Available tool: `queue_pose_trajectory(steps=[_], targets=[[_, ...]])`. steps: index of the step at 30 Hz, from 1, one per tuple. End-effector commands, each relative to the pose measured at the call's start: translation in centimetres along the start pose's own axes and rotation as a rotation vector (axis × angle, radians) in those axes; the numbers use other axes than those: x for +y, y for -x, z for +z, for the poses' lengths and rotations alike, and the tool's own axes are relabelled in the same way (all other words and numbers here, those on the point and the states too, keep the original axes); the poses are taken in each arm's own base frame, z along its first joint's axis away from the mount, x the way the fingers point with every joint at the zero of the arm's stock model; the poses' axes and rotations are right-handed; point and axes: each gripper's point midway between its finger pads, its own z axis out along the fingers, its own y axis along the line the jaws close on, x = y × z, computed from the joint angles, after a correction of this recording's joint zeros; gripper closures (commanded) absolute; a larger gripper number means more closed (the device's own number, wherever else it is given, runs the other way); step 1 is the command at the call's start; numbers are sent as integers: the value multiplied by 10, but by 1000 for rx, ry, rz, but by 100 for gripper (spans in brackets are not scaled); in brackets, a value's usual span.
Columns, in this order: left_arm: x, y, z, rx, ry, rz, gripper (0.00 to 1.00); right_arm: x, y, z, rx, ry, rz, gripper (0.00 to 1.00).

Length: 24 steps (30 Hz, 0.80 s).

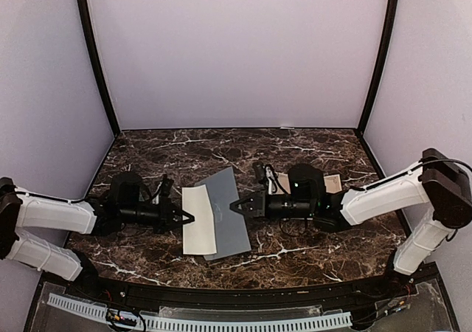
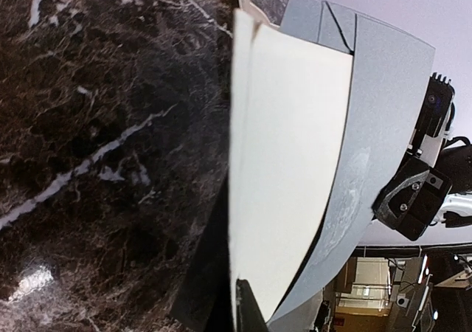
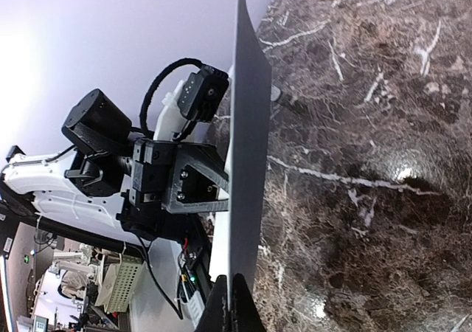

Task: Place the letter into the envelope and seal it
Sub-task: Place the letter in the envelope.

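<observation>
Both your grippers are pinching paper over the marble table (image 1: 310, 144).
Your left gripper (image 1: 189, 218) is clamped on the letter's (image 1: 199, 230) left edge. Your right gripper (image 1: 234, 205) is clamped on the right side of the envelope (image 1: 230, 218), which overlaps the letter mid-table.

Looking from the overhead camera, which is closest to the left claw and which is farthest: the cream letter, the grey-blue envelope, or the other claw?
1. letter: pinched in the left gripper itself.
2. envelope: next, on the letter's right side.
3. right gripper: farthest, clamped on the envelope's right edge.
</observation>
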Motion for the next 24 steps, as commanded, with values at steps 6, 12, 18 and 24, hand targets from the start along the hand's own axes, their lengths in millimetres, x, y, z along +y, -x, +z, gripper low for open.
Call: queue_pose_trajectory(steps=[6, 12, 18, 24], targets=[[-72, 17, -10, -59, -46, 86, 100, 53, 32, -29, -136, 84, -91, 100], [-104, 21, -16, -102, -126, 133, 100, 76, 35, -43, -160, 135, -137, 100], [-130, 18, -14, -97, -192, 218, 100, 93, 34, -46, -150, 178, -173, 100], [-152, 17, -18, -99, -270, 282, 100, 96, 35, -50, -159, 177, -176, 100]])
